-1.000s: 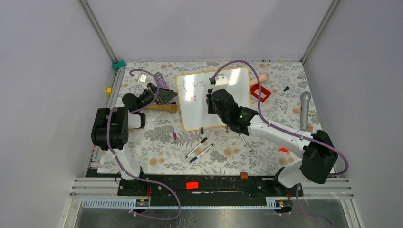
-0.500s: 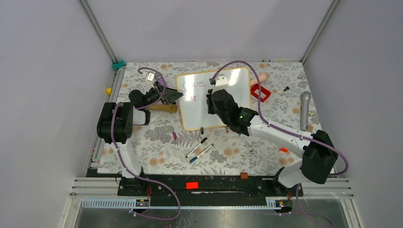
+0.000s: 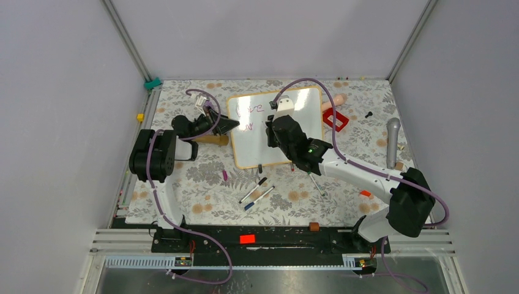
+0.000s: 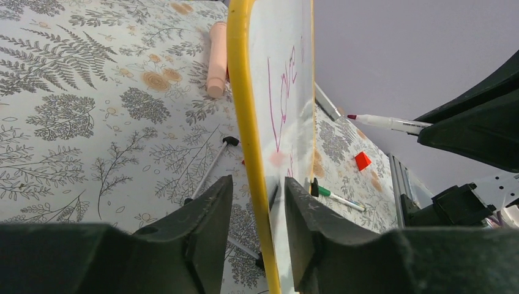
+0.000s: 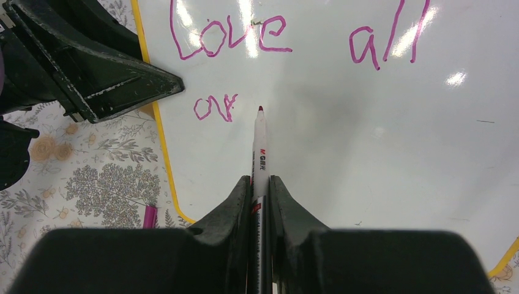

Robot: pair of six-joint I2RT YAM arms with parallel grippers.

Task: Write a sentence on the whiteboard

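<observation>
While the whiteboard [image 3: 252,144] is tilted up off the table [image 3: 202,184], toward the back and about the middle, the sentence [image 5: 269,38] on it is only part written. It runs in purplish-pink cursive: "Love" [image 5: 214,40] and "all" [image 5: 382,46] on the first line, and three small letters [image 5: 214,109] starting a second line under "Love".

Just right of those letters sits the red tip of a white marker [image 5: 260,153]. Whether the tip touches the glossy surface or hangs just over it cannot be told. The right claw [image 5: 260,180] is closed tight on the marker's barrel, which pokes out between the fingers toward the writing.

The left claw [image 4: 257,184] is at the board's left edge, partly spread, one finger on each side of the orange-yellow frame. A sliver of gap shows on both sides, so it sits astride the edge without clamping it.

On the flowered cloth beside the left claw lies a light wooden handle [image 3: 208,139]. Near the board's front edge are a small pink cap [image 3: 224,175] and two pens [image 3: 257,191] lying close together. A red square piece [image 3: 335,118] rests just off the board's right edge, a peach-coloured cylinder [image 4: 215,58] lies by its far right corner, and a grey microphone [image 3: 393,141] lies well apart at the right side of the table.
</observation>
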